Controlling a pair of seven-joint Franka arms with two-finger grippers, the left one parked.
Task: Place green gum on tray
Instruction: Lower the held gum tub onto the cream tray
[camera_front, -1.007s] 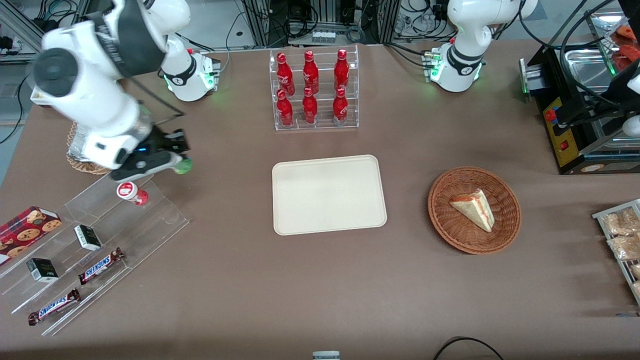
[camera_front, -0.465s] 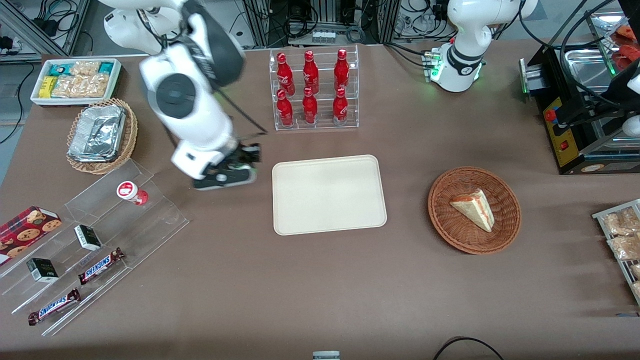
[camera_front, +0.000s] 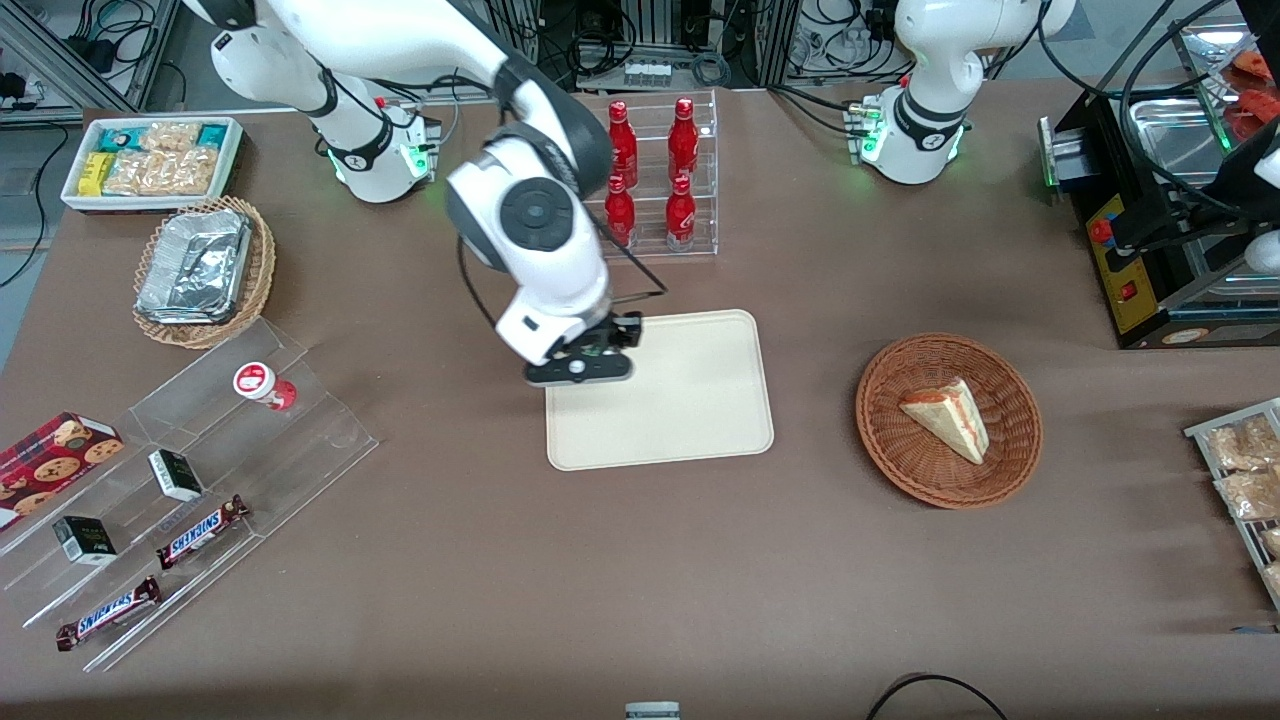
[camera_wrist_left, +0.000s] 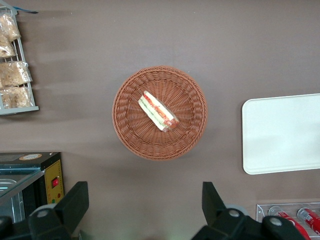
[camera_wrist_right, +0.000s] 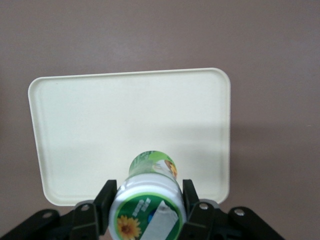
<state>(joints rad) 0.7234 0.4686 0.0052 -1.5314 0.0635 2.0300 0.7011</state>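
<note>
Clear acrylic first: the stepped stand (camera_front: 200, 450) toward the working arm's end of the table carries the red bottle (camera_front: 264, 386) on an upper step, with snack bars and small boxes on the steps nearer the front camera. Moving along, here's the action: the gripper (camera_front: 590, 352) hangs above the edge of the tray (camera_front: 690, 420) that faces the working arm's end. The wrist camera settles it, fingers (camera_wrist_right: 192, 201) clamped on the green gum (camera_wrist_right: 149, 199), one each side of the bottle just below its white lid, bottle lifted clear of the tray's cream surface (camera_wrist_right: 125, 115). Further along sits the wicker basket (camera_front: 1010, 380) with its sandwich wedge (camera_front: 948, 418), well apart from all this.

Now the risks. The bottle is over the tray's margin, not its middle, so a release here could land it on the raised rim and tip it out onto the table. It's round, too: let go from this height, it may topple and roll.
</note>
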